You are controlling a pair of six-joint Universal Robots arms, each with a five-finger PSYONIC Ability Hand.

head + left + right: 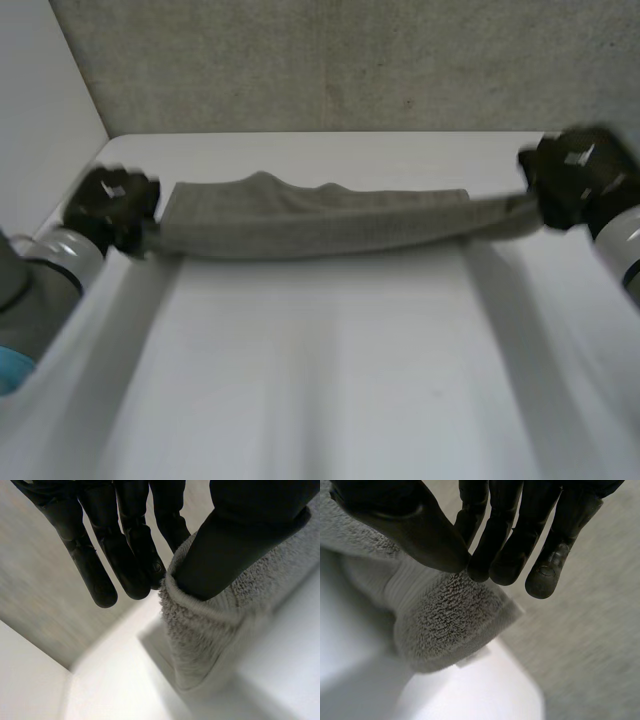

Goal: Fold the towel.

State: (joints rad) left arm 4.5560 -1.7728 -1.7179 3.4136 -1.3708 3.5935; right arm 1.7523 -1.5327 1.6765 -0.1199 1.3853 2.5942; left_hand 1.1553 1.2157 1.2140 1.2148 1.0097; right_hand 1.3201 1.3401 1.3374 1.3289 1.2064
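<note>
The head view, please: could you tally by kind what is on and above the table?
towel, grey: 1
Robot hands, each pinching one end of the towel: 2, left hand and right hand
table, white: 1
Total: 4

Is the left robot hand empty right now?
No, the left robot hand pinches one end of the towel between its thumb and fingers.

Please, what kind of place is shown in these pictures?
Probably a robot test bench rather than a home. A plain white table stands against a grey wall. The left hand and the right hand each pinch one end of a grey towel stretched between them.
</note>
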